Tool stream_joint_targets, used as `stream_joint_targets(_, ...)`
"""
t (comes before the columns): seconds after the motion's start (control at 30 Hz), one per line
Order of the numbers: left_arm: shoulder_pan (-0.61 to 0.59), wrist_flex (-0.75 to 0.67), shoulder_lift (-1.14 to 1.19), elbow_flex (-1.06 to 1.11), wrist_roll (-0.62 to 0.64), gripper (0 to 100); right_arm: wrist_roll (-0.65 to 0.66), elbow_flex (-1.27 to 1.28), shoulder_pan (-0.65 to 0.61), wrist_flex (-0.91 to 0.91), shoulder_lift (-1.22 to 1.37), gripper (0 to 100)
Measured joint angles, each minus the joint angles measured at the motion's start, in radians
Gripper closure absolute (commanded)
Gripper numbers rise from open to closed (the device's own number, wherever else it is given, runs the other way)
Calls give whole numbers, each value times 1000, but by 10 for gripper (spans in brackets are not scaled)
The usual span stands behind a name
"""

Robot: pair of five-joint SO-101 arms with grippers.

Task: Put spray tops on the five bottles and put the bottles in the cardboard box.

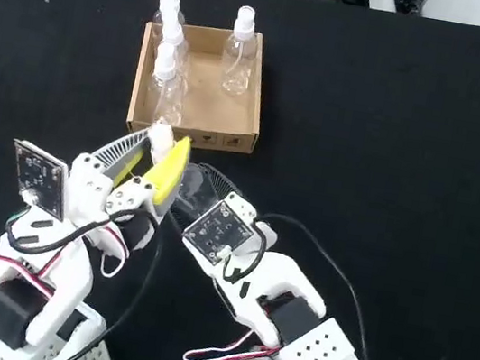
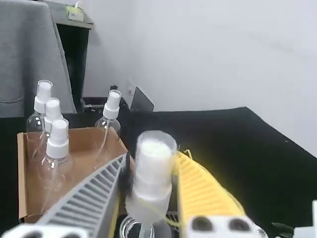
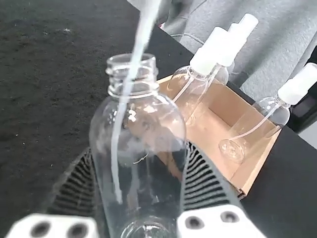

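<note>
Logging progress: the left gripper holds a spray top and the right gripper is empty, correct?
No: the right gripper is shut on a clear bottle, as the right wrist view shows. The left gripper does hold a spray top.

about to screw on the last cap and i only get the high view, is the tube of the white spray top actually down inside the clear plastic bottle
observer: Yes. The right wrist view shows the thin white tube passing through the open neck into the clear plastic bottle.
operator: is the cap seated yet
observer: No. The neck threads are bare, and the white spray top sits above them between the left claw's grey and yellow fingers.
operator: bottle grip ok
observer: The right claw has a finger pressed on each side of the bottle's body.
</note>
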Motion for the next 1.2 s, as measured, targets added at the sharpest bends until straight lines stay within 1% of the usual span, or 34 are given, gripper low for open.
stream_joint_targets(0.4,-2,23,-8,0,0,845,2,0,0,0,0,986)
stream_joint_targets(0.53,-2,23,-8,0,0,804,2,0,0,0,0,986)
stream_joint_targets(0.9,-3,23,-8,0,0,800,2,0,0,0,0,986)
stream_joint_targets(1.2,-81,23,-8,-3,8,798,2,0,0,0,0,986)
